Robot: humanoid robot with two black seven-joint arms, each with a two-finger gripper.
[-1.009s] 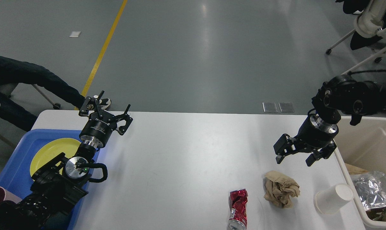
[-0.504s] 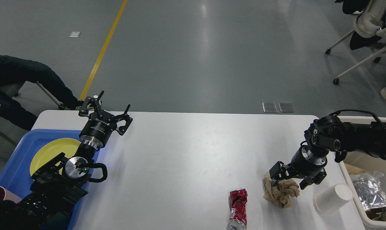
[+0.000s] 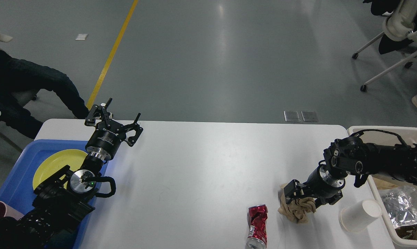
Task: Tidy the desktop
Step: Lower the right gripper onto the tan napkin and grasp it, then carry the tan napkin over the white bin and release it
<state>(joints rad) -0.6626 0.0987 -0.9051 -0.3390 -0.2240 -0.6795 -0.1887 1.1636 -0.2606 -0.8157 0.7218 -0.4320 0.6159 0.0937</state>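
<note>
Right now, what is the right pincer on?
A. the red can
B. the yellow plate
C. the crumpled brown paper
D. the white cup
C: the right pincer sits down on the crumpled brown paper, with the red can and white cup apart from it.

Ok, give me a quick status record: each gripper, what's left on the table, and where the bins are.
left gripper: open, empty, raised above the table's far left
right gripper: down on the crumpled brown paper, jaws either side of it; closure unclear
loose on table: crushed red can, brown paper, white paper cup upside down
blue tray: left, holds yellow plate
beige bin: right, holds rubbish
</note>
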